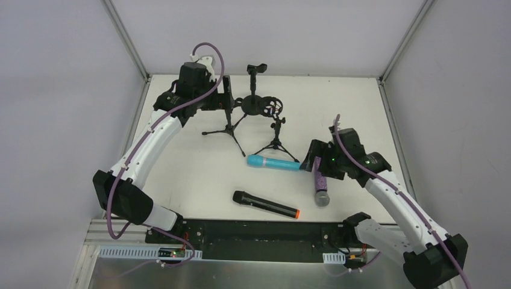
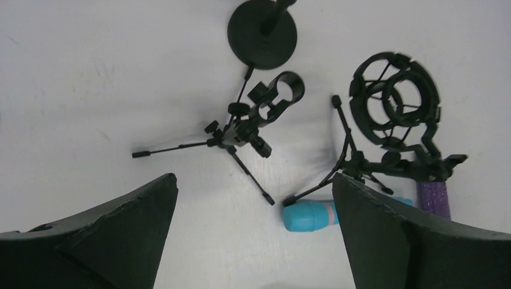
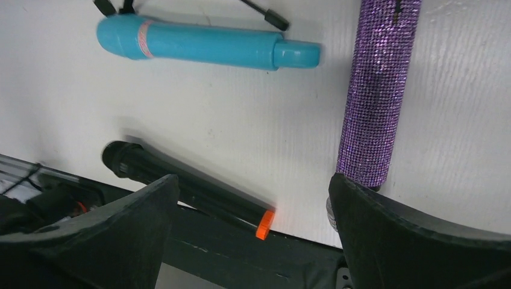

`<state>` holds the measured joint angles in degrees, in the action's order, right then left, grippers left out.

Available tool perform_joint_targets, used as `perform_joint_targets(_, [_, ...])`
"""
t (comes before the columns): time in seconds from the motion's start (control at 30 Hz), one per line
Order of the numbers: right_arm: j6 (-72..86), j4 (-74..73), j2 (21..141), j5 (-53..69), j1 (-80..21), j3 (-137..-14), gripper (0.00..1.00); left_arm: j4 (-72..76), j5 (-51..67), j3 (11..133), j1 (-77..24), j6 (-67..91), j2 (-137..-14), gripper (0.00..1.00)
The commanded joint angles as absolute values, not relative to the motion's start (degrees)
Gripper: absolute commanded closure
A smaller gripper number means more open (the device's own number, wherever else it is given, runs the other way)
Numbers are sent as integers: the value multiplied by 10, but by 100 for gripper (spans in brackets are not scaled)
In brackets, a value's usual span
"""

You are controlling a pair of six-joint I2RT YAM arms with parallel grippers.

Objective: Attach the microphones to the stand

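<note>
Three microphones lie on the white table. The turquoise microphone (image 1: 274,162) (image 3: 205,43) (image 2: 308,215) lies mid-table. The glittery purple microphone (image 1: 320,183) (image 3: 376,90) lies right of it. The black microphone (image 1: 265,205) (image 3: 181,186) with an orange end ring (image 3: 264,224) lies near the front edge. A tripod stand with a clip (image 1: 228,123) (image 2: 265,108), a tripod with a ring shock mount (image 1: 274,111) (image 2: 395,99) and a round-base stand (image 1: 254,102) (image 2: 263,36) are at the back. My left gripper (image 1: 226,96) (image 2: 253,180) is open and empty above the stands. My right gripper (image 1: 313,161) (image 3: 253,180) is open and empty above the purple microphone.
The table's front edge and a black rail (image 3: 253,259) (image 1: 259,232) lie just past the black microphone. The tripod legs (image 2: 247,171) spread over the table near the turquoise microphone's head. Grey walls enclose the table at the back and sides.
</note>
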<state>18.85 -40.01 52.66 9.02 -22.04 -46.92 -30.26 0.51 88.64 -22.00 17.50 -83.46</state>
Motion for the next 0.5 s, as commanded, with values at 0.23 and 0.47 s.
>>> perform_joint_targets(0.23, [107, -342, 660, -68, -419, -521, 1, -246, 93, 805, -219, 202, -831, 0])
perform_joint_targets(0.47, [84, -278, 730, -80, -456, -565, 1, -246, 85, 802, -219, 192, -834, 0])
